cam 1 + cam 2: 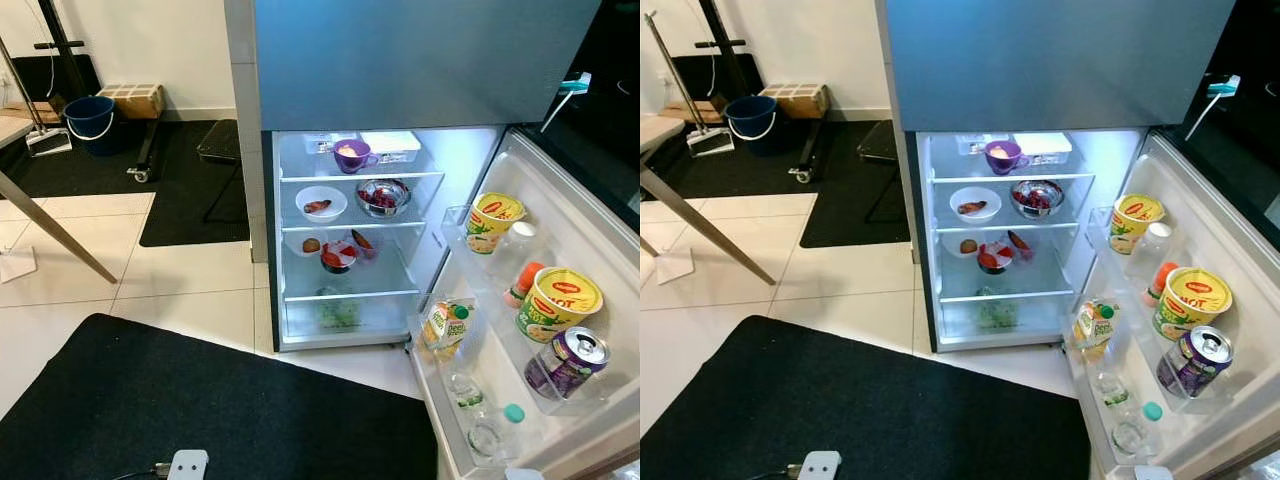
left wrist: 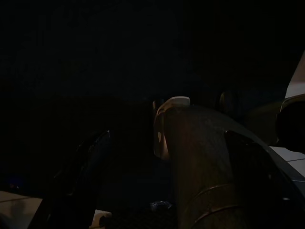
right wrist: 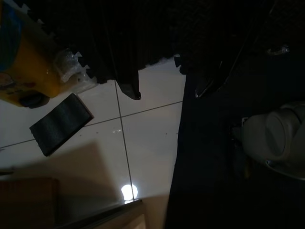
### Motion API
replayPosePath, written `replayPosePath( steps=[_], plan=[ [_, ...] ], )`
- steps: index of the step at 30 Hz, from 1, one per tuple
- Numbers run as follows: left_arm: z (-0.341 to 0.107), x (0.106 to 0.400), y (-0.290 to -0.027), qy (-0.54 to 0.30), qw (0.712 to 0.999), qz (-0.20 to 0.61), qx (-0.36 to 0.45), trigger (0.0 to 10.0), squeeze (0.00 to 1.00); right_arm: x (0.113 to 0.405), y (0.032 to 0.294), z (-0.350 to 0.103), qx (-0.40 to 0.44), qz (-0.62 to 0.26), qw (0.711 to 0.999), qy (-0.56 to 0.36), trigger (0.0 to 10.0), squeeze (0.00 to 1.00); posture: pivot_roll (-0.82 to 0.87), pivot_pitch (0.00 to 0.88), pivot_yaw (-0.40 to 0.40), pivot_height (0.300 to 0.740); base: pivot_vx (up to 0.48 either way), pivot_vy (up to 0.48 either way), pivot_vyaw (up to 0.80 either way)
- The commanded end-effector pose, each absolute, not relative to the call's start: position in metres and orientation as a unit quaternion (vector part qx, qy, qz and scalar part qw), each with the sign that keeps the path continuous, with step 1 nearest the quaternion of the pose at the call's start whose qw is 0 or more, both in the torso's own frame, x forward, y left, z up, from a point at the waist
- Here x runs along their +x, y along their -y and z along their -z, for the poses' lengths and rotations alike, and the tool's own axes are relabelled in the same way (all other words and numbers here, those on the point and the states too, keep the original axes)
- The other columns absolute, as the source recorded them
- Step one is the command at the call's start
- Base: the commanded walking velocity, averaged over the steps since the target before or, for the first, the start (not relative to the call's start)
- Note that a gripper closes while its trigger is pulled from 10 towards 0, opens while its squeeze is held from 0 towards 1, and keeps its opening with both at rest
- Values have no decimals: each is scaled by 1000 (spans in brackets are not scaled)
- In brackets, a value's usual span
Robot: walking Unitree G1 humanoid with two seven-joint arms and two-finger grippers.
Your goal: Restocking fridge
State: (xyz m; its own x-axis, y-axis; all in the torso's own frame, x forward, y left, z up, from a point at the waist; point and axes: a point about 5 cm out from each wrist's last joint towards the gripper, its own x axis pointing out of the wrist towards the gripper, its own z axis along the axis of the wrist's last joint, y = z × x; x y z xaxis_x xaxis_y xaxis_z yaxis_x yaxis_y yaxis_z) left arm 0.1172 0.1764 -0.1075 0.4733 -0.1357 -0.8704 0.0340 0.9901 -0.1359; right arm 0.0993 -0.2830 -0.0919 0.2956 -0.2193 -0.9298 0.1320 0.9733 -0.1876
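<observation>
**Q:** What room is this?

**A:** White floor tiles and black foam mats [image 1: 230,400] run up to an open silver fridge [image 1: 350,240] at the centre of the head view. Its door [image 1: 560,300] swings out toward the lower right. A blue bucket [image 1: 92,117] sits at the upper left.

**Q:** What is inside, and can any labels be read?

**A:** A purple mug [image 1: 352,155] stands on the top shelf. A white bowl [image 1: 321,203] and a steel bowl of red fruit [image 1: 382,196] sit on the middle shelf. Door racks hold two yellow tubs with red oval logos [image 1: 557,302], which look like Maggi. There is also a purple drink can [image 1: 567,362] and a yellow-green juice carton [image 1: 447,324]; their print is too small to read. Clear bottles [image 1: 482,425] lie in the lowest rack.

**Q:** And the grippers?

**A:** Both wrist views are very dark. I cannot tell how far either claw is open, or whether either has hold of anything. Right wrist view: a yellow package [image 3: 24,71] at the upper left, half in shadow, over tile.
</observation>
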Motion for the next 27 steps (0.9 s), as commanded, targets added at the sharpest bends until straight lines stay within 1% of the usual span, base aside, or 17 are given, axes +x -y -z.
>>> replayPosePath(
  steps=[1,3,8,16,26,27],
  plan=[
    [112,104,-168,-532,842,59,-62,10000,0,99,282,93,-31,116,802,-585,10000,0,-23,0,-19,740,0,-480,0],
    [112,105,-168,-532,843,56,-63,10000,0,99,281,93,-31,115,802,-586,10000,0,-23,0,-19,740,0,-480,0],
    [112,106,-171,-530,845,42,-65,10000,0,100,275,95,-33,104,801,-589,10000,0,-21,0,-19,740,0,0,0],
    [112,104,-172,-530,844,38,-66,10000,0,98,274,96,-33,104,799,-592,10000,0,-21,0,-19,740,0,0,0],
    [113,102,-171,-533,842,40,-68,10000,0,90,290,92,-23,152,791,-592,10000,0,-18,0,-21,740,0,0,-731],
    [113,102,-171,-533,842,40,-67,10000,0,88,294,91,-24,162,790,-591,10000,0,-21,0,-20,740,0,0,0]
  ],
)
